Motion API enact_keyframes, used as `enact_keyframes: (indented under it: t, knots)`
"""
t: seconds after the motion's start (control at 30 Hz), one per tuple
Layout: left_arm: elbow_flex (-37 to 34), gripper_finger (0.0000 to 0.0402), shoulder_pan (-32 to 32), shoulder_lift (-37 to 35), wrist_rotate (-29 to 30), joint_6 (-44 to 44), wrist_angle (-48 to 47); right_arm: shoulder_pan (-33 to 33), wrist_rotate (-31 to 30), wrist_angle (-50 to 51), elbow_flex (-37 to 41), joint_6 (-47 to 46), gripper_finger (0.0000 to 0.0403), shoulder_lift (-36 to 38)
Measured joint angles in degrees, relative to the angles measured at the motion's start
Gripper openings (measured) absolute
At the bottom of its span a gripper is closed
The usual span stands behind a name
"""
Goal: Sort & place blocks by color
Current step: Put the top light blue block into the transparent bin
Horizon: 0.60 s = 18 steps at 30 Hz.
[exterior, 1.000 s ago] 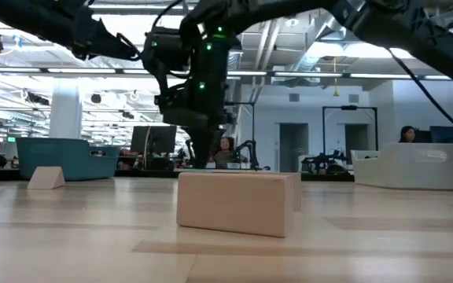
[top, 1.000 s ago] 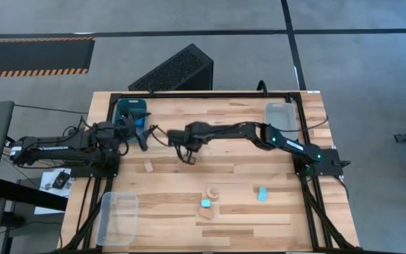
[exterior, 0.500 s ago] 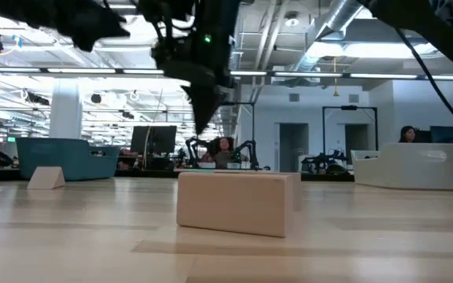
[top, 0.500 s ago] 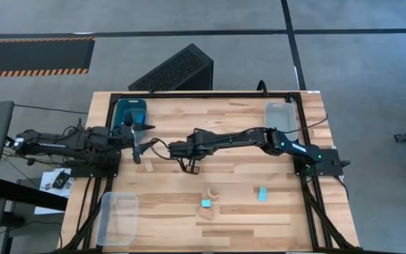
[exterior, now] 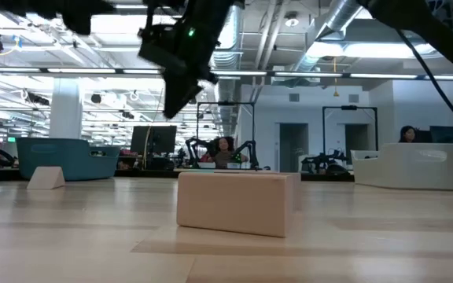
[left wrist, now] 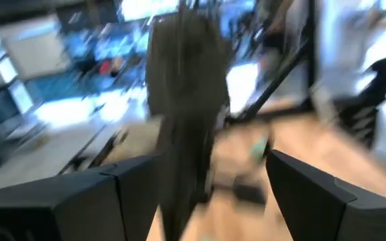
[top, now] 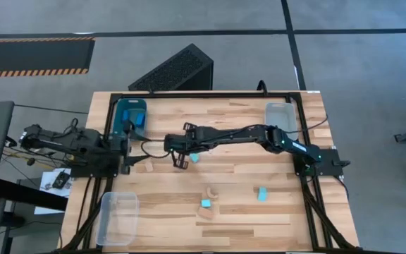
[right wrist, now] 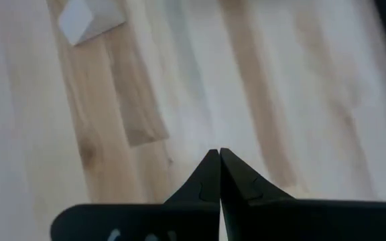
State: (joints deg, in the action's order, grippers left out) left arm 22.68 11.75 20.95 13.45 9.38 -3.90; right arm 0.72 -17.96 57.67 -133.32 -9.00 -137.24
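My right gripper (top: 179, 161) hangs shut above the middle of the table, slanting down, with nothing between its fingers (right wrist: 218, 164); it also shows high up in the low view (exterior: 170, 101). A light cyan block (top: 194, 156) lies flat on the table just to its right. A tan block (top: 149, 166) (right wrist: 89, 17) lies on the table to its left. My left gripper (top: 132, 150) (left wrist: 206, 187) stands open and empty at the table's left edge, near the teal bin (top: 129, 113). A tan arch (top: 210, 191), a cyan block (top: 206, 203) beside a tan block (top: 208, 211), and another cyan block (top: 261, 194) lie nearer the front.
One clear bin (top: 280, 116) stands at the back right, another (top: 118, 215) at the front left corner. A tan block (exterior: 238, 203) fills the low view's foreground. Bare wood lies between the two arms and along the right side.
My right gripper has risen and gone toward the table's left edge, staying shut; a light cyan block now shows on the table where it stood. My left arm has swung toward the front of the table, its gripper staying open.
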Motion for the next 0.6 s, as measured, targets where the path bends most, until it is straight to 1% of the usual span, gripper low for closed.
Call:
enact_keyframes:
  t: [0.1,0.13,0.27,0.33,0.4,0.47,0.53,0.6]
  knots:
    - [0.0,0.0249,0.0,2.2,6.5,0.0,-3.6,-0.6,-0.1,-0.1,-0.1,0.3,0.0014,1.9]
    - [-0.1,0.0249,0.0,2.7,7.6,0.0,-4.1,-0.8,-0.2,0.6,-0.1,0.3,0.0014,2.6]
    - [-0.1,0.0249,0.1,4.2,8.2,-0.3,-3.6,-0.9,-0.8,4.9,-0.1,-0.3,0.0015,5.1]
    - [-0.1,0.0249,0.4,4.2,8.3,-1.3,-3.3,-0.1,-3.6,6.6,1.2,-1.2,0.0018,5.3]
    - [-0.1,0.0249,0.7,4.1,8.3,-2.3,-4.0,0.8,-6.1,7.0,5.3,-2.9,0.0021,5.6]
    - [-0.1,0.0249,0.9,4.1,8.3,-3.7,-5.2,1.8,-6.6,5.3,11.8,-5.0,0.0024,6.6]
    - [-0.1,0.0249,1.1,4.2,8.3,-4.7,-6.6,2.7,-6.5,0.1,20.0,-7.0,0.0024,9.3]
    - [-0.1,0.0249,1.1,4.7,8.3,-5.1,-7.7,3.5,-5.6,-7.2,28.8,-8.9,0.0024,13.2]
